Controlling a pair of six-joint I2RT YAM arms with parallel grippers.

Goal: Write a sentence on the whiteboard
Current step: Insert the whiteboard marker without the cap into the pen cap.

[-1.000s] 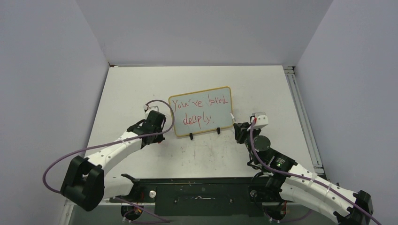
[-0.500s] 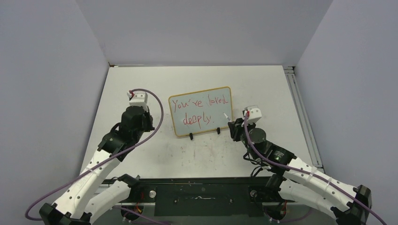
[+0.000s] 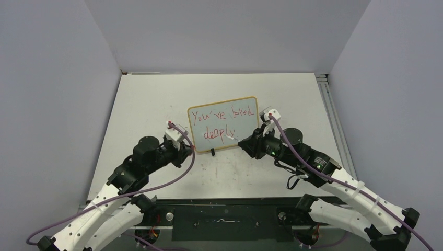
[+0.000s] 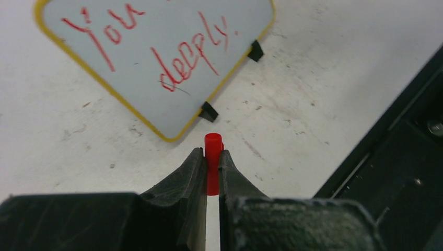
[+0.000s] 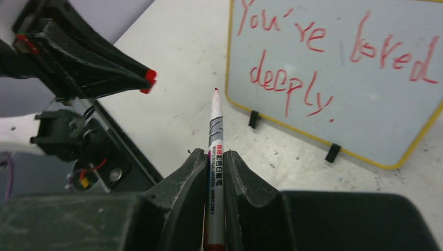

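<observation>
Mid-table, the whiteboard (image 3: 248, 130) stands propped, the sentence (image 3: 218, 134) complete in red. Both arms have risen higher above the table. The right gripper (image 5: 214, 157) is clenched on the uncapped marker (image 5: 215, 136) and the left gripper (image 4: 211, 155) pinches the red cap (image 4: 212, 146), their tips apart. Recapping looks next, with bare table (image 3: 292, 104) around them.

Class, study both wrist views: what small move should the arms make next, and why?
Probably ease the marker, tip bare, toward the red cap to recap it: the sentence on the whiteboard looks complete, the right gripper grips the marker and the left gripper pinches the cap, a gap between them.
</observation>
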